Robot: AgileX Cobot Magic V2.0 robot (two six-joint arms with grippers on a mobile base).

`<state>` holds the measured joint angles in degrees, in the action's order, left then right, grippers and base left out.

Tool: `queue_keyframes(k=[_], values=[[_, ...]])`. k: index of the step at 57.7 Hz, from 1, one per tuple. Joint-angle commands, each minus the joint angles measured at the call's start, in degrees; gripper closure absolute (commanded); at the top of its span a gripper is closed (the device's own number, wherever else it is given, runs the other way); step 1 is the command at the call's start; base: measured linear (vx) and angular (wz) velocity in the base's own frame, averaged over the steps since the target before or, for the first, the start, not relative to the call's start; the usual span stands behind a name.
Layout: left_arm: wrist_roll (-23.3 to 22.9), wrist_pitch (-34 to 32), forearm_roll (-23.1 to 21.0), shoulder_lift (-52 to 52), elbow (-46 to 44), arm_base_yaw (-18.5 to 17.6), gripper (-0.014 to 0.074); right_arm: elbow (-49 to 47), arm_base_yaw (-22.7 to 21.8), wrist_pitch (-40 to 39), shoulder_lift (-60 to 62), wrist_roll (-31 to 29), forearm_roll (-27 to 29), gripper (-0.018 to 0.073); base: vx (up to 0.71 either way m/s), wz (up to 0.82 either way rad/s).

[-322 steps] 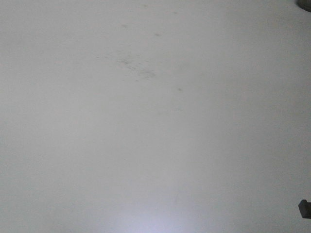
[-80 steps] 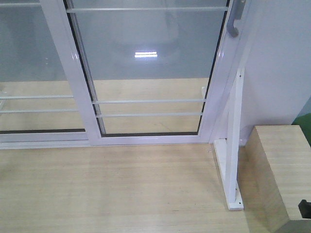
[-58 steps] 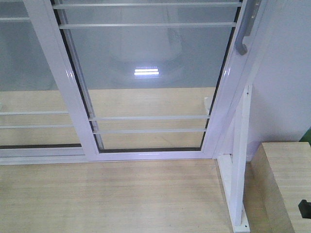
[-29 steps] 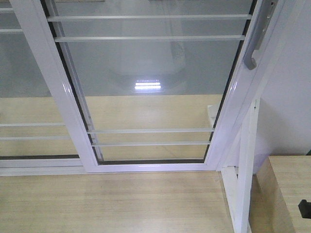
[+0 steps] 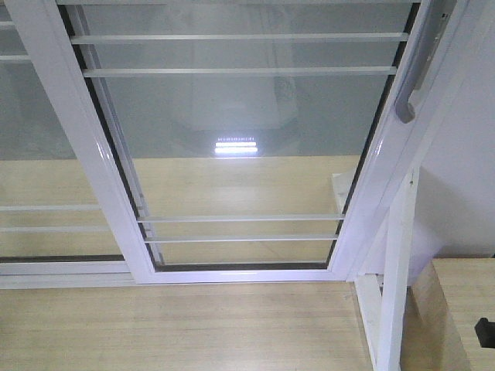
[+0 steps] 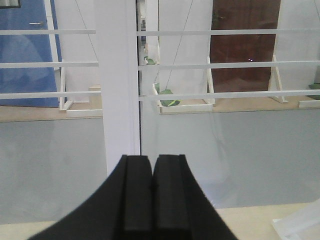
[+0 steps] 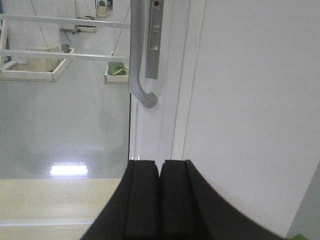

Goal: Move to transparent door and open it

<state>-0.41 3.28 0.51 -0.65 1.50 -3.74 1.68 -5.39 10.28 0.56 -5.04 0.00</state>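
Note:
The transparent door (image 5: 240, 131) is a clear glass panel in a white frame, crossed by pairs of thin horizontal bars, and it fills the front view. Its grey curved pull handle (image 5: 414, 81) runs along the right stile. In the right wrist view the handle (image 7: 137, 65) and its lock plate (image 7: 154, 42) stand above and ahead of my right gripper (image 7: 159, 165), which is shut with nothing in it. My left gripper (image 6: 152, 162) is shut too, facing a white upright of the frame (image 6: 117, 80) and the glass (image 6: 225, 150).
A second white-framed glass panel (image 5: 39, 178) without a handle stands at the left. A white wall (image 5: 472, 170) and a white bracket post (image 5: 394, 270) are at the right, with a wooden box (image 5: 460, 309) at the lower right. Wooden floor (image 5: 178, 328) lies before the door.
The view swung from a blank white surface to the door. Over the last second the door has grown larger and its handle has slid further down at the upper right.

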Motion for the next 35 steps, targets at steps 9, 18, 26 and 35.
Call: queue_keyframes(k=[9, 18, 26, 35], values=[[-0.1, -4.5, -0.1, -0.7, 1.8, -0.3, 0.0602, 0.8, -0.3, -4.5, 0.6, 0.0, 0.0, 0.0567, 0.07, 0.00], [-0.1, -4.5, -0.1, -0.7, 1.8, -0.3, 0.0602, 0.8, -0.3, -4.5, 0.6, 0.0, 0.0, 0.0567, 0.07, 0.00], [-0.1, -4.4, -0.1, -0.6, 1.8, -0.1, 0.0602, 0.7, -0.1, -5.0, -0.5, 0.0, 0.0, 0.0567, 0.03, 0.03], [0.0, -4.3, -0.1, -0.7, 1.8, -0.3, 0.0602, 0.7, -0.3, -4.9, -0.5, 0.0, 0.0, 0.0567, -0.01, -0.01]])
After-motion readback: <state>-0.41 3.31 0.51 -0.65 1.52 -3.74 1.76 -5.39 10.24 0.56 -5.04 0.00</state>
